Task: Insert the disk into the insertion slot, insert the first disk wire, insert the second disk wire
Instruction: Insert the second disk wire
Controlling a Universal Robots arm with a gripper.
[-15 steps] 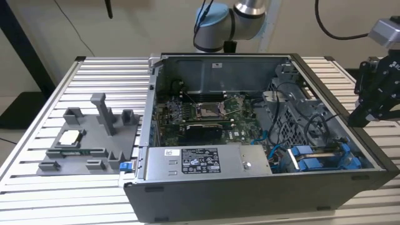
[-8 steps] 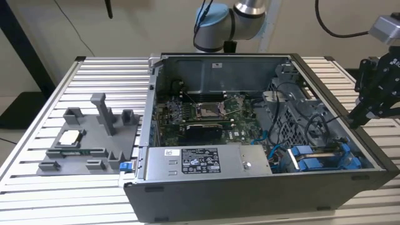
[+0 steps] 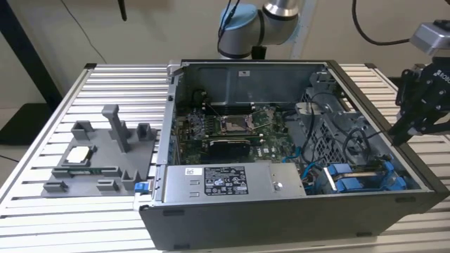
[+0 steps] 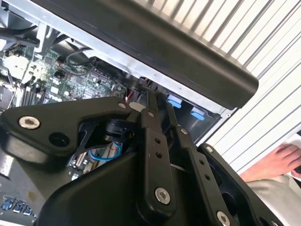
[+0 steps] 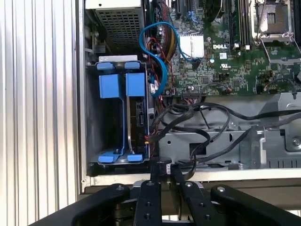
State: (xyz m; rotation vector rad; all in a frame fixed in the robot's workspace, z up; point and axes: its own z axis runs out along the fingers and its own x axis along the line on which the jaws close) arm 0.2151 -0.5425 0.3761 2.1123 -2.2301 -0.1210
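Note:
The disk [image 5: 139,117] stands on edge in its blue carrier [image 5: 135,84] inside the insertion slot [image 5: 93,127], the dark cage at the corner of the open computer case. In the exterior view the disk [image 3: 363,173] sits at the case's lower right. A blue wire [image 5: 162,52] loops from the board and ends beside the disk; black wires [image 5: 197,117] lie next to it. I cannot tell if any wire is plugged in. My gripper [image 5: 162,165] hovers part open and empty over the case's outer wall, short of the cage. It also appears in the exterior view [image 3: 397,138].
The silver power-supply box [image 3: 232,180] sits along the case's front edge and the motherboard [image 3: 232,126] fills the middle. A grey fixture plate [image 3: 98,158] lies on the slatted table at the exterior view's left. A person's hand [image 4: 277,162] rests beyond the case wall [image 4: 188,52].

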